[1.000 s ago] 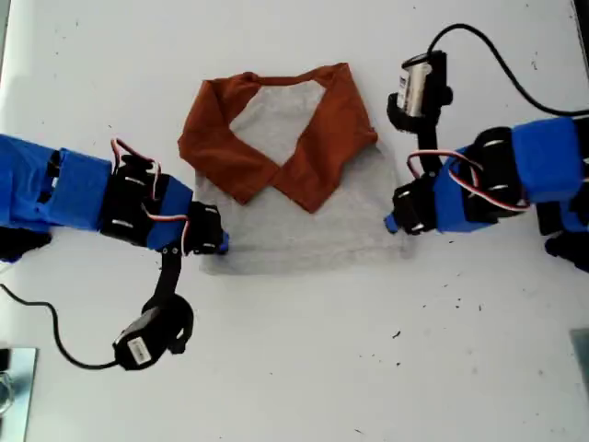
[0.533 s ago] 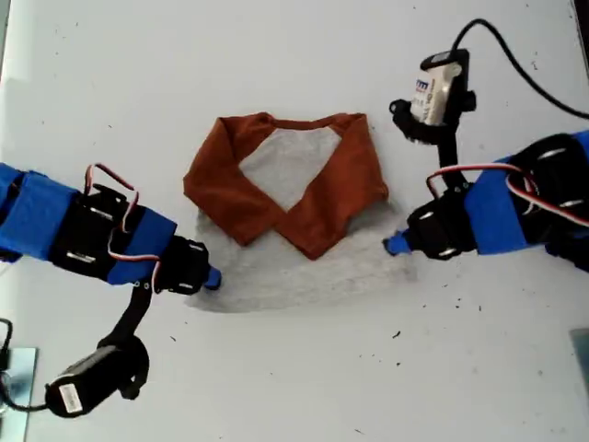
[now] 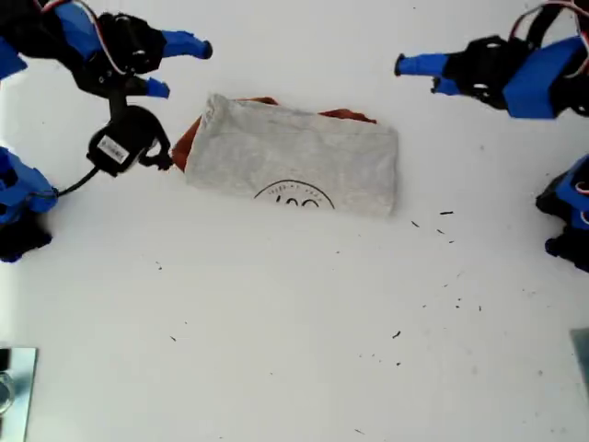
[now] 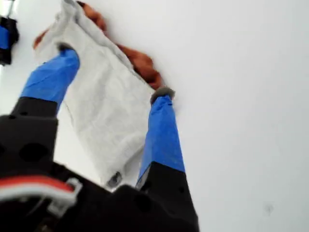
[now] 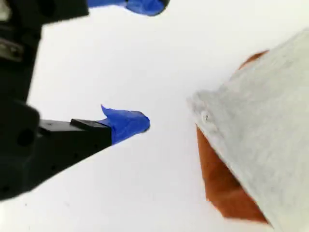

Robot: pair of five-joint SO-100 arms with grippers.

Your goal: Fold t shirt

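T shirt [image 3: 294, 157] is lying on the tabletop [image 3: 294, 322] as a grey oblong, print edge showing, rust-orange peeking out along its far edge. My first gripper [image 3: 416, 76] is hanging off the shirt's end at the exterior view's right and my second gripper [image 3: 184, 69] off the opposite end, both sets of jaws apart and holding nothing. Judging the fold laid: any regrip should be pinching both layers at the end corners, with both ends lifting evenly so the stack does not skew.
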